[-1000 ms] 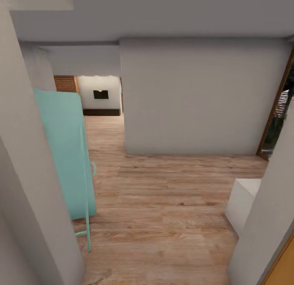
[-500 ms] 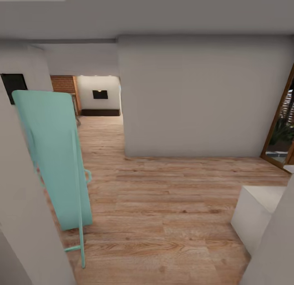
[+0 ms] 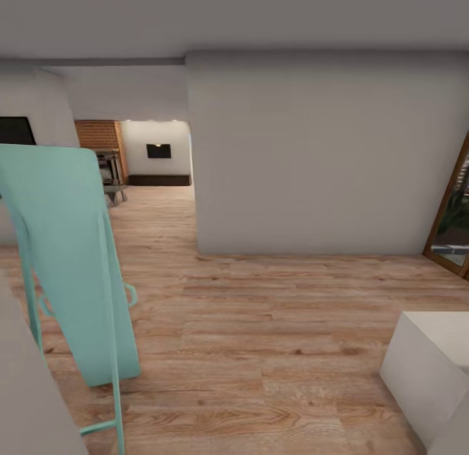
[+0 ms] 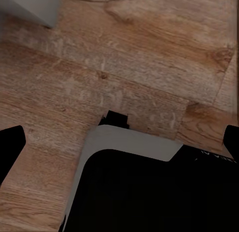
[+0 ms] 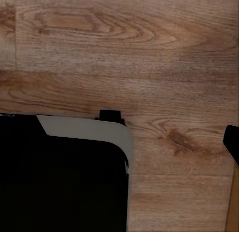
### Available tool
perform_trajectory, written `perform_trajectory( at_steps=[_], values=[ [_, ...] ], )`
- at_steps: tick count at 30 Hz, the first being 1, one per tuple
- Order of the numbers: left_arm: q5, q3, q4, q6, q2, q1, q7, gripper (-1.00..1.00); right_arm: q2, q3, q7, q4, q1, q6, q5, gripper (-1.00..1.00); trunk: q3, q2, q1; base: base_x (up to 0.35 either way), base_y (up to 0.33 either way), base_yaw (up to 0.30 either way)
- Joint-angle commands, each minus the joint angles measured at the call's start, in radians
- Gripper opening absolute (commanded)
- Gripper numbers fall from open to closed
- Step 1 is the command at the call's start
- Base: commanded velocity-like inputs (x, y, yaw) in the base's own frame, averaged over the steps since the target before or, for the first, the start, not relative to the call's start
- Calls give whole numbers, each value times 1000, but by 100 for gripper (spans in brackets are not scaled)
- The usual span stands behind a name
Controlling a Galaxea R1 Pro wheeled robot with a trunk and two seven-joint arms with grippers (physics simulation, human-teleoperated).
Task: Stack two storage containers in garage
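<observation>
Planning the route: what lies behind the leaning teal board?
Behind the teal board: wood floor, a white wall with a dark panel, a brick fireplace farther back. The board hides whatever sits directly behind it.

No text, label, brand or number can be read; faint pale marks sit on the black robot body (image 4: 209, 157) in the left wrist view, too small and blurred to make out.

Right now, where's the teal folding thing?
Head view, left side: the teal folding frame stands tilted on the wood plank floor, left of the white wall block, with the brick fireplace behind it down the passage.
</observation>
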Motion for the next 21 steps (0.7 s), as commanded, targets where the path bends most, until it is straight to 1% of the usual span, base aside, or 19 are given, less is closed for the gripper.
perform_trajectory(
  at_steps=[1, 21],
  values=[
    [4, -1, 1, -3, 0, -1, 2, 100, 0, 9, -1, 3, -1, -6, -10, 100, -1, -1, 1, 325, 0, 0],
    [4, -1, 1, -3, 0, -1, 2, 100, 0, 9, -1, 3, -1, -6, -9, 100, -1, -1, 1, 325, 0, 0]
  ],
)
